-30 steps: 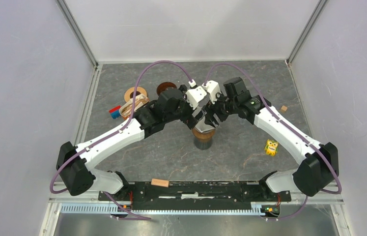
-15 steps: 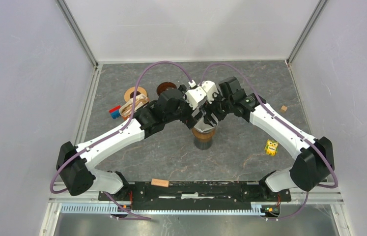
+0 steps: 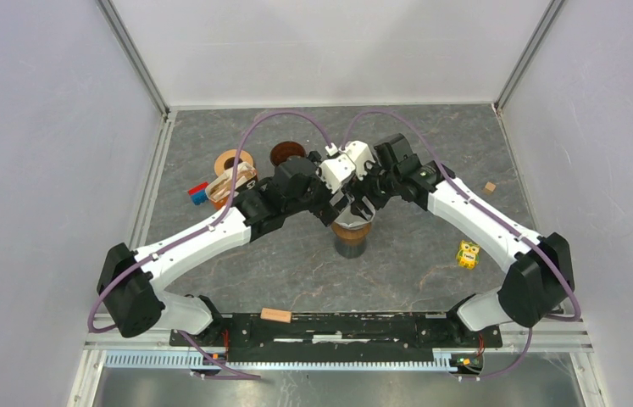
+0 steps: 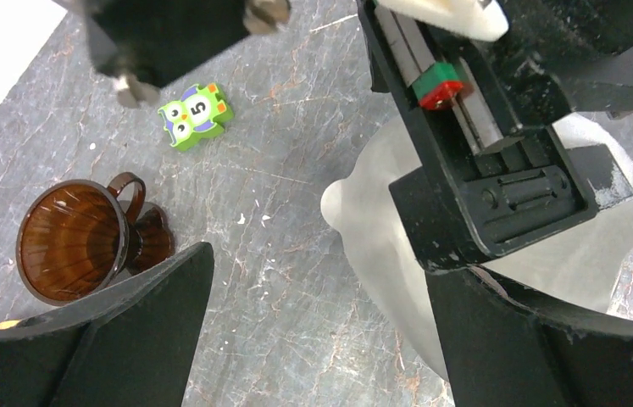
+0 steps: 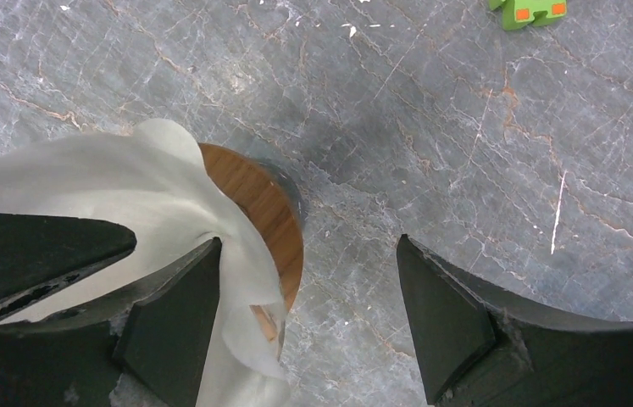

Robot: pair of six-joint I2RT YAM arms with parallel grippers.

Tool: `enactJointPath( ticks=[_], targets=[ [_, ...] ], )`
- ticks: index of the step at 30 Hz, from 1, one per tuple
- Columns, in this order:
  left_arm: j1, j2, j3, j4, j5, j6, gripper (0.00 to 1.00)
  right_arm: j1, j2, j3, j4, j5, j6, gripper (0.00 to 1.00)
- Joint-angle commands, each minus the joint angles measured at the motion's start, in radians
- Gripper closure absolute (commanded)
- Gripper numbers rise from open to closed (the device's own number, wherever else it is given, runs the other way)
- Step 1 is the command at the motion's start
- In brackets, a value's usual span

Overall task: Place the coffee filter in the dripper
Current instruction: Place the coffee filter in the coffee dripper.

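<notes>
Filter (image 5: 126, 178) on canister (image 3: 351, 244) at ctr; dripper (image 3: 286, 153) behind & L of it, owl block (image 3: 467, 253) to R, nearer front

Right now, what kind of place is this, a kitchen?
Probably a robot test booth: plain white walls around a grey marbled tabletop, two white-and-black robot arms bolted at its edge, and a green owl toy block.

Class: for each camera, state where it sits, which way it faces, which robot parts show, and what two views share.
Top external: above, behind the bases, looking down on the table; both arms show.
Left wrist: on the left arm, facing down; own fingers, the right arm's end too.
Right wrist: on the right arm, facing down; own fingers.
Shared: both wrist views show the coffee filter.
</notes>
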Motion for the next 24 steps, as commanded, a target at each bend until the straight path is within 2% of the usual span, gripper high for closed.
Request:
enactJointPath(
  ticks=[1,24],
  targets=[
    [0.001,-0.016,-0.026,0.059,-0.019,0.008,0.00,0.010,0.015,0.031,0.008,0.018,0.000,0.19],
    [0.001,-0.004,0.013,0.061,0.009,0.034,0.00,0.025,0.003,-0.030,0.031,0.049,-0.016,0.19]
  ],
)
